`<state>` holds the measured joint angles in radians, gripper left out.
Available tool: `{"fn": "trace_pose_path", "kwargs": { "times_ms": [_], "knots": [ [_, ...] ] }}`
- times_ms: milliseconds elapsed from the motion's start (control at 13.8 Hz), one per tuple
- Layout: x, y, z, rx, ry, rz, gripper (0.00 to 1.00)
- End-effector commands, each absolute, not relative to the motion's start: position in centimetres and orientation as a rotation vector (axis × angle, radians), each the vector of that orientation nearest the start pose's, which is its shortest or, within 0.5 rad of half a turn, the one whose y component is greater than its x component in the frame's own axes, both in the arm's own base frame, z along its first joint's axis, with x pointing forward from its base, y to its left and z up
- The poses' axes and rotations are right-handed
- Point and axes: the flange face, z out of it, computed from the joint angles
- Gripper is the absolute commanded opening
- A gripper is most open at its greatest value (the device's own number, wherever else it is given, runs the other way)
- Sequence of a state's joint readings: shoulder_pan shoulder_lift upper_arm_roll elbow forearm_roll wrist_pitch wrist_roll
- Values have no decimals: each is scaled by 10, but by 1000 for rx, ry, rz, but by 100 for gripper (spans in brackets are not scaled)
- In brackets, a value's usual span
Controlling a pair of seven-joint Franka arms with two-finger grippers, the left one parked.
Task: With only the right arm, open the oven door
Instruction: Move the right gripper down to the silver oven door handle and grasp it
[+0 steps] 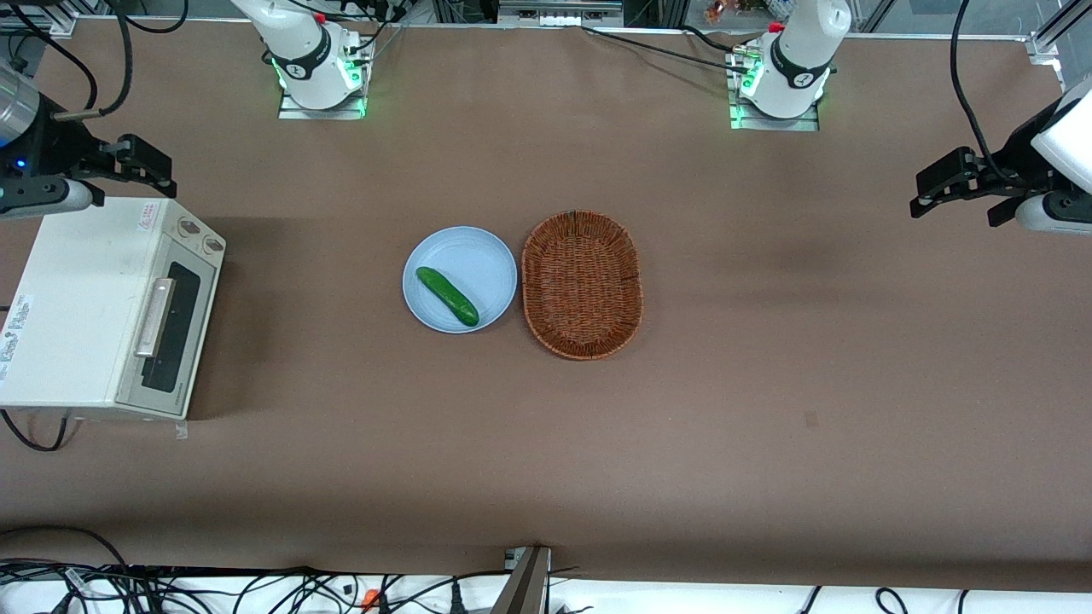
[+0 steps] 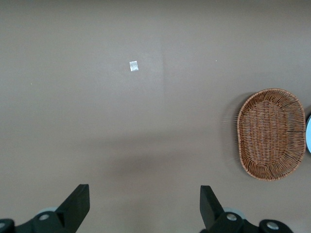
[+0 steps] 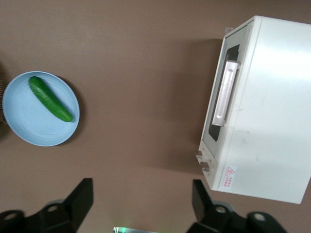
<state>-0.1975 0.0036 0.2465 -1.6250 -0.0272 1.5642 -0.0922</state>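
The off-white toaster oven (image 1: 77, 298) stands at the working arm's end of the table. Its oven door (image 1: 171, 328) is shut, with a dark glass window and a silver bar handle (image 1: 154, 316); the door also shows in the right wrist view (image 3: 221, 97), with its handle (image 3: 226, 92). The right arm's black gripper (image 1: 141, 164) hangs open and empty high above the table, farther from the front camera than the oven, near its two-knob end. In the right wrist view its gripper (image 3: 143, 199) holds nothing, with bare table between the fingers.
A light blue plate (image 1: 490, 256) with a green cucumber (image 1: 446, 296) lies mid-table, beside a brown wicker basket (image 1: 582, 283). The plate (image 3: 29, 133) and cucumber (image 3: 50, 98) show in the right wrist view, the basket (image 2: 269, 133) in the left wrist view.
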Motion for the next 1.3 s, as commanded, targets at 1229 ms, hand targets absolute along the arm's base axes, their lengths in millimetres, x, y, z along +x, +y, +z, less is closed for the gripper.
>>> {"fn": "trace_pose_path", "kwargs": {
  "times_ms": [1229],
  "knots": [
    [640, -101, 364, -3243, -299, 50, 0]
  ]
}}
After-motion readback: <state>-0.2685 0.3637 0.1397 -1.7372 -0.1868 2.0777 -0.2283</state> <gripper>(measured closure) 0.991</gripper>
